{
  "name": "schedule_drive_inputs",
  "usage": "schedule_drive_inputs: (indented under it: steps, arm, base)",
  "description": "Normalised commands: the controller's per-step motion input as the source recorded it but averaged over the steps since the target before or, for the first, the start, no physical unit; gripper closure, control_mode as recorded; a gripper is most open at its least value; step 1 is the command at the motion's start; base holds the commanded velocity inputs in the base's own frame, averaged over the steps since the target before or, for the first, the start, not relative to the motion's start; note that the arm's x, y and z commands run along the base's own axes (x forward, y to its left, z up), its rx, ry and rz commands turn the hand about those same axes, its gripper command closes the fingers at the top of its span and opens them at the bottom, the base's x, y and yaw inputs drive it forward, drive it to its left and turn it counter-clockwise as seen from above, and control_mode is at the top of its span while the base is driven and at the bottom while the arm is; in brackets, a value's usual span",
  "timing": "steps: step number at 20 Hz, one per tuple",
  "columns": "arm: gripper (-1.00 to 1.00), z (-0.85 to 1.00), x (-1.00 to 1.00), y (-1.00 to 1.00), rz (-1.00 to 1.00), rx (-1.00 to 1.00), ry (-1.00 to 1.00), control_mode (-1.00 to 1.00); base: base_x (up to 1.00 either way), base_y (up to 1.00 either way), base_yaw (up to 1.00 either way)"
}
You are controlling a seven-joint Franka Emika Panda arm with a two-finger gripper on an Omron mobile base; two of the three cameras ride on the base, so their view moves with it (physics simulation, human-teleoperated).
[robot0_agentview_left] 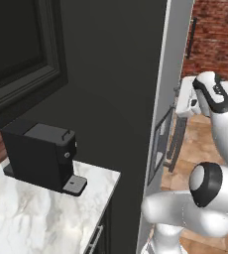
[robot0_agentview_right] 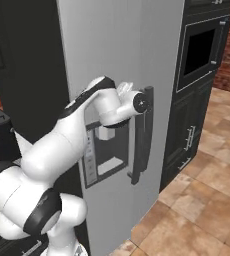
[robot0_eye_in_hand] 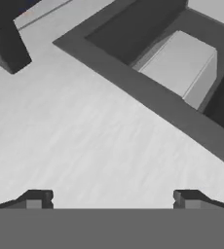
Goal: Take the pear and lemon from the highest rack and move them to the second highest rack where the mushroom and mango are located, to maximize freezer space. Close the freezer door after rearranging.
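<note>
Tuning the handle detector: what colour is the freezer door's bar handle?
Dark grey, a vertical bar handle against the light-grey freezer door; clearest in the right base view.

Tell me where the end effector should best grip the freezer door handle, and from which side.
Probably mid-bar on the freezer door handle, coming from the front: the long vertical bar stands off the freezer door, leaving a gap. The end effector is open, facing the door surface.

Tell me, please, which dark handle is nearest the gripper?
The long vertical bar handle on the light-grey freezer door, right beside the gripper. The dark cabinet's smaller handles sit further right, well clear of the arm.
</note>
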Motion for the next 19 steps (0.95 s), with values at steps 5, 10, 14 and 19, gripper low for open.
schedule_drive_inputs:
  steps: [5, 10, 14, 19]
  arm:
    - [-1.0, -0.11, 0.24, 0.26, 0.51, 0.11, 0.0, -1.0]
    - [-1.0, -0.19, 0.03, 0.38, 0.43, 0.02, 0.0, -1.0]
    - [-1.0, -0.23, 0.0, 0.41, 0.34, 0.0, -0.01, -1.0]
    - [-1.0, -0.16, 0.0, 0.38, 0.15, 0.0, -0.03, -1.0]
  base:
    - [0.0, 0.0, 0.0]
    - [0.0, 0.0, 0.0]
    - [0.0, 0.0, 0.0]
    - [0.0, 0.0, 0.0]
